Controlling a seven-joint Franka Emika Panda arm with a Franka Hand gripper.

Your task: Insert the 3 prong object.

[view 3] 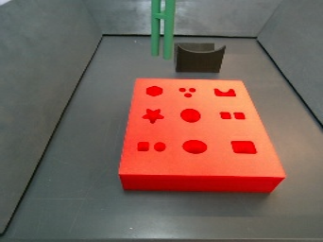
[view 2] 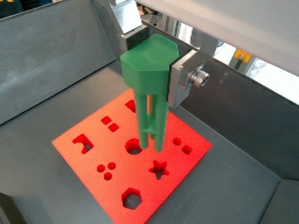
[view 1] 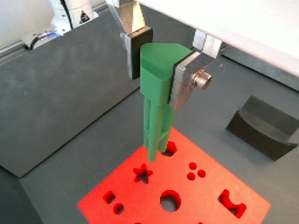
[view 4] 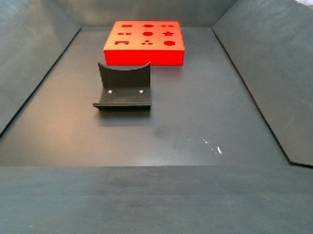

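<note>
The 3 prong object (view 1: 156, 105) is a long green peg with a thick head and thin parallel rods. My gripper (view 1: 160, 66) is shut on its head, which also shows in a wrist view (view 2: 149, 79) between the silver fingers (view 2: 184, 77). The rods hang upright, well above the red block (view 1: 128, 194). Their tips appear over its star hole (view 1: 143, 173) and round hole (view 2: 135, 144). In a side view the peg (view 3: 161, 28) hangs from the top edge, above the block (view 3: 202, 170), with my gripper out of frame. The block's three-dot hole (view 3: 188, 92) lies in the far row.
A dark grey U-shaped block (view 3: 198, 57) stands on the floor behind the red block; it also shows in other views (view 4: 123, 87) (view 1: 267, 127). Grey walls (view 3: 76, 66) ring the dark floor (view 4: 184, 137). The red block (view 4: 145, 43) sits toward the near end.
</note>
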